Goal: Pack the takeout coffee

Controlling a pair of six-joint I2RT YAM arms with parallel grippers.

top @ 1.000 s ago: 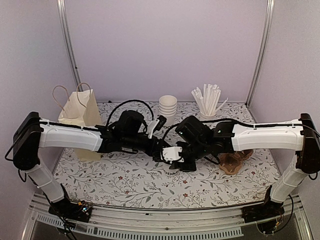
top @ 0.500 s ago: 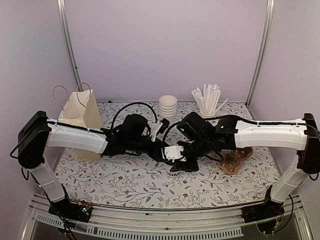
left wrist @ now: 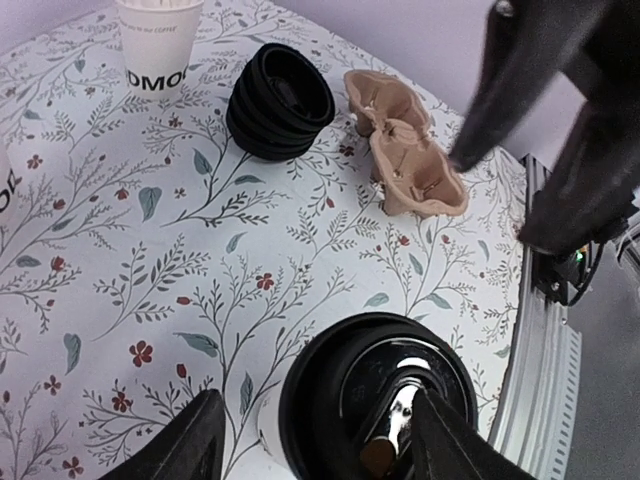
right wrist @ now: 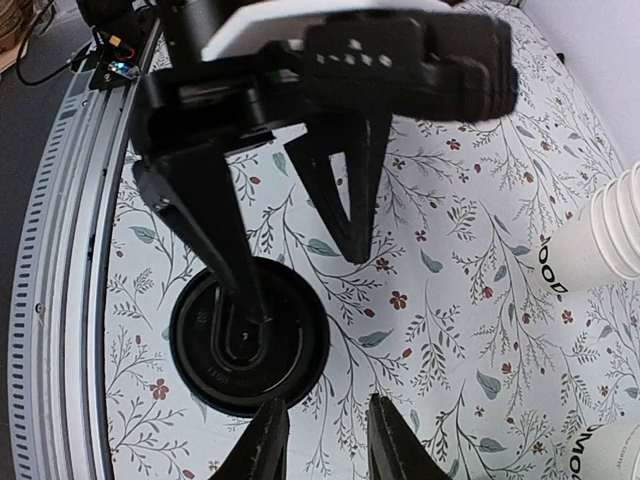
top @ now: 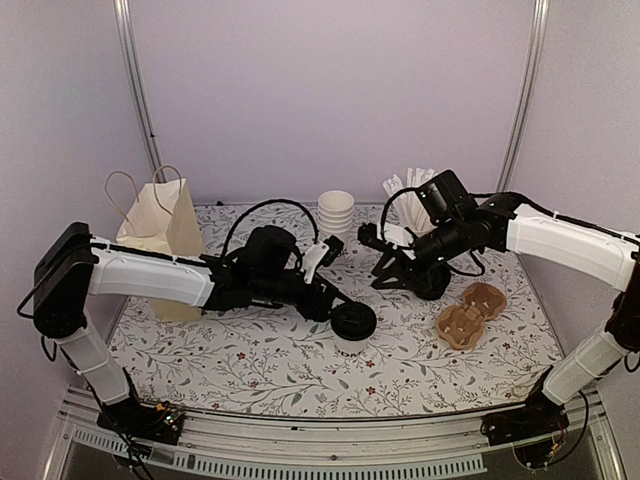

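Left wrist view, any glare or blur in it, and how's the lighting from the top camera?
Left wrist: a bright glint on the coffee's black lid; the dark right arm at upper right is blurred. Top external: even, soft light, faint shadows.

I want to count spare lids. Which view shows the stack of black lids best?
Left wrist: the stack of black lids stands whole and unblocked. In top external the right arm partly hides it; right wrist misses it.
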